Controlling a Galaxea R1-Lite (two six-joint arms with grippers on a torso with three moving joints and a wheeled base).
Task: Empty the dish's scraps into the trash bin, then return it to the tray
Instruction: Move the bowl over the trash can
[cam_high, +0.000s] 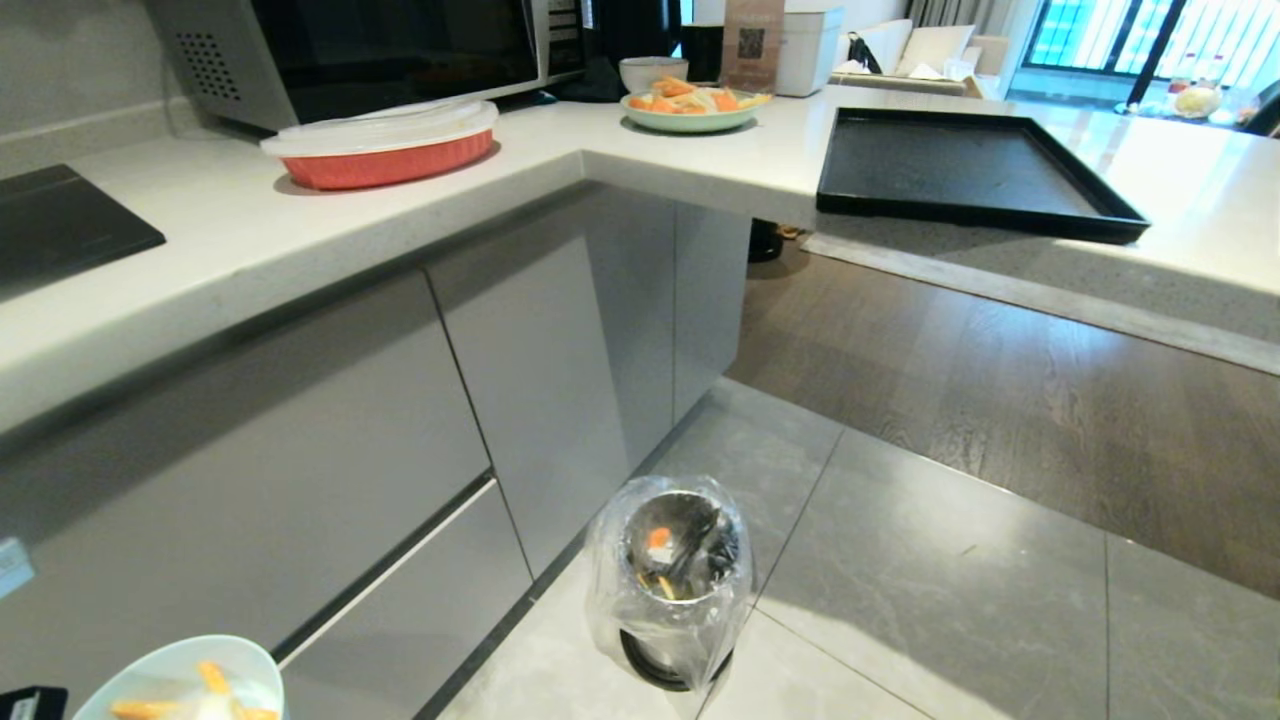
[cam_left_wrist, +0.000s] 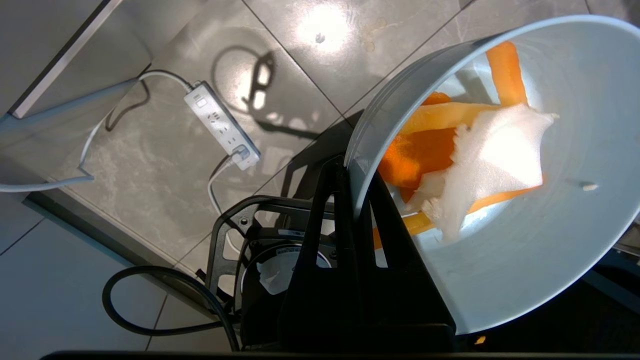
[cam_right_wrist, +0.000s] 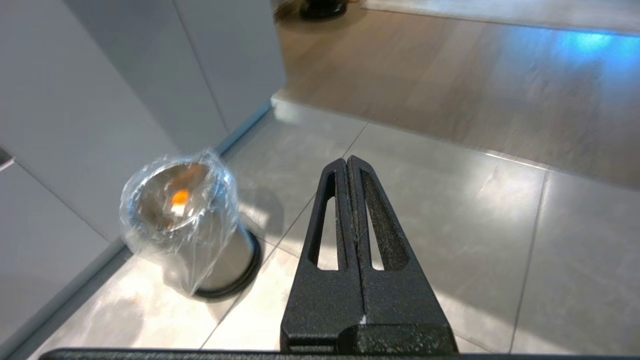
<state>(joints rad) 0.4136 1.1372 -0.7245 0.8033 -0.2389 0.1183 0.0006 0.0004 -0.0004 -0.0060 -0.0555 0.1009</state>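
Currently, far left of the head view: the dish (cam_high: 180, 675) sits low at the frame's corner, clamped by its rim in the left pincer (cam_left_wrist: 356, 200), jaws closed on the wall, one finger inside and one outside. Scraps (cam_left_wrist: 465, 165) lie inside: orange and yellow strips under a white lump, none tipped out yet. Dish is roughly level; beneath it floor tile and a power strip (cam_left_wrist: 222, 125).

Centre: the trash bin (cam_high: 680, 575) stands on the floor by the cabinet, bag-lined, mouth upward, some scraps already in it. It lies to the right of the held dish, clearly apart, so the dish needs carrying rightward over the mouth before tilting.

Right: right pincer (cam_right_wrist: 348, 167) hangs idle, fingers pressed together, empty. The tray (cam_high: 965, 170) waits bare on the counter, upper right.
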